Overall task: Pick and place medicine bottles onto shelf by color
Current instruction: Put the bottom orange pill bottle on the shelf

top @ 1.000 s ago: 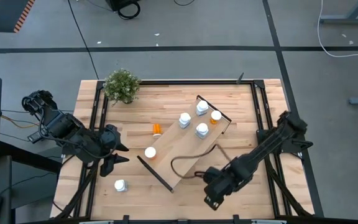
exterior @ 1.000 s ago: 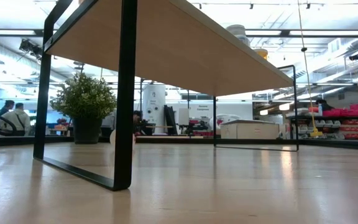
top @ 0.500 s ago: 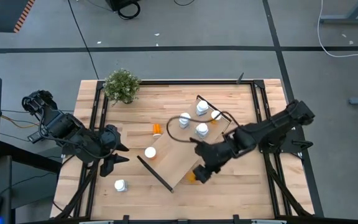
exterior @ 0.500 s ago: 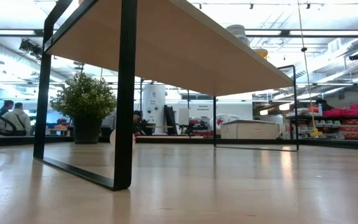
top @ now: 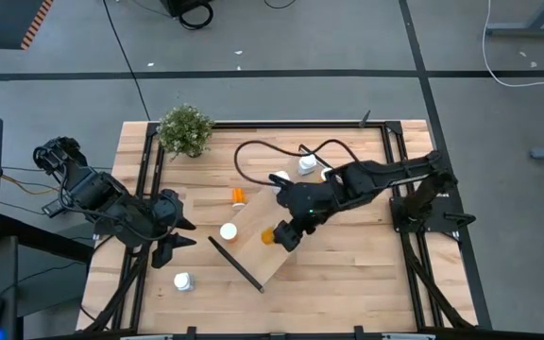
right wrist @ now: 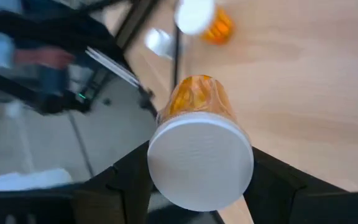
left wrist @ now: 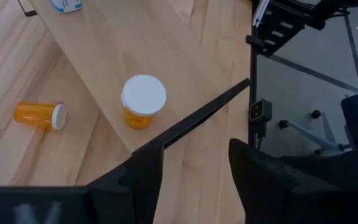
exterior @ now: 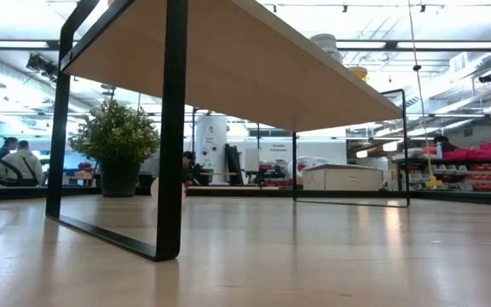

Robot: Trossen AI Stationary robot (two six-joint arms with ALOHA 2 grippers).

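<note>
**High view first: the right arm carries an orange bottle over the shelf's near end**

High view: the right gripper (top: 285, 233) reaches across the shelf (top: 253, 247) with an orange bottle (top: 269, 235) clamped between its fingers. A standing orange bottle (top: 228, 231) lies just beyond its tip, farther along the board. The left gripper (top: 173, 247) waits off the board's end, nearer that standing bottle, with a white bottle (top: 182, 280) on the table close by.

Low view: neither gripper shows; the board's underside, black legs, the potted plant and bottles on the board do.

Left wrist view: its fingers stand apart, empty, looking past the rail at the standing orange bottle (left wrist: 143, 101) and a fallen orange bottle (left wrist: 40, 116) on the table.

Right wrist view: the held bottle (right wrist: 200, 147) sits cap toward the camera, its long axis running out along the fingers toward the board, so I judge it needs tipping upright before release.
</note>
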